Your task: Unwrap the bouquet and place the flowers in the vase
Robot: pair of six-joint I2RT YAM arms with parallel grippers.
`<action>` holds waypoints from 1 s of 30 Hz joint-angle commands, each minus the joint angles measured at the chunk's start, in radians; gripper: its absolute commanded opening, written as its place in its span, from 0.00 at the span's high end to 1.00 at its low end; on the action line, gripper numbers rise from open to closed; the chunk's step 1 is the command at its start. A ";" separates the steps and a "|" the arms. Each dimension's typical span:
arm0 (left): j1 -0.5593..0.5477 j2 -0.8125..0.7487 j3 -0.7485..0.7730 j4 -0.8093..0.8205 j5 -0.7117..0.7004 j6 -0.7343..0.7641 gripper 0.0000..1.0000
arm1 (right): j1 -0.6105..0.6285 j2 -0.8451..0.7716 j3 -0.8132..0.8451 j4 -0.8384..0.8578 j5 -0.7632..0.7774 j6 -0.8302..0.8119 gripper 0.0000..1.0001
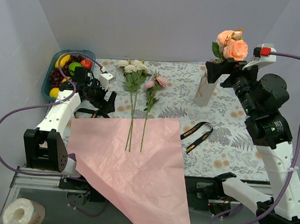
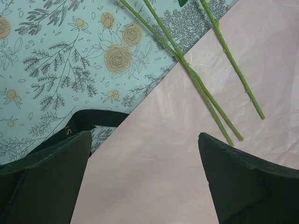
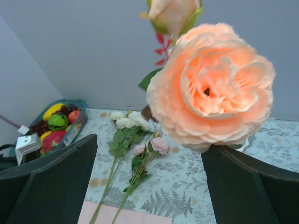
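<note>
Nearby, fruit tray [image 1: 78, 52] and ribbon [image 1: 198, 132] flank paper [image 1: 134, 178]; left tool [image 2: 145, 137], right tool [image 3: 149, 144] gape empty (rose [image 3: 210, 88] above vase [image 1: 204, 93]).

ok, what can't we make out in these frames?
- Top view: vase mouth hidden behind right gripper; whether the peach rose stem is inside is unclear.
- Right wrist: vase mostly hidden behind the peach rose and finger.
- Left wrist: only stems show; flower heads cut off by top edge.
- Top view: ribbon lettering too small.
</note>
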 commanded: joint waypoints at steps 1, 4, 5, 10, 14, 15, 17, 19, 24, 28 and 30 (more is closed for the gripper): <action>-0.001 -0.042 0.011 -0.003 -0.007 -0.006 0.02 | 0.001 -0.035 -0.046 -0.138 -0.149 0.123 0.03; -0.001 -0.009 0.040 -0.014 -0.016 -0.035 0.02 | 0.062 -0.087 -0.228 -0.064 -0.182 0.230 0.02; -0.001 -0.001 0.051 -0.026 -0.017 -0.052 0.02 | 0.106 -0.087 -0.267 -0.061 -0.087 0.241 0.02; -0.001 -0.007 0.066 -0.013 -0.019 -0.066 0.02 | 0.430 -0.002 -0.385 -0.024 0.171 0.253 0.02; -0.001 -0.030 0.062 0.015 -0.043 -0.066 0.02 | 0.553 0.164 -0.341 -0.029 0.320 0.275 0.02; -0.001 -0.033 0.062 0.020 -0.050 -0.075 0.02 | 0.552 0.234 -0.329 -0.027 0.325 0.301 0.02; -0.001 -0.031 0.062 0.001 -0.062 -0.071 0.02 | 0.510 0.293 -0.321 0.014 0.289 0.432 0.02; -0.001 -0.008 0.082 -0.041 -0.042 -0.039 0.02 | 0.437 0.380 -0.342 0.068 0.017 0.488 0.03; -0.001 -0.001 0.115 -0.072 -0.062 -0.041 0.02 | 0.392 0.660 -0.208 0.104 -0.039 0.367 0.12; -0.001 -0.045 0.060 -0.005 -0.117 -0.044 0.02 | 0.421 0.922 0.099 -0.125 0.121 0.298 0.24; -0.001 -0.044 0.051 -0.011 -0.125 -0.019 0.02 | 0.429 1.004 0.184 -0.125 0.134 0.258 0.28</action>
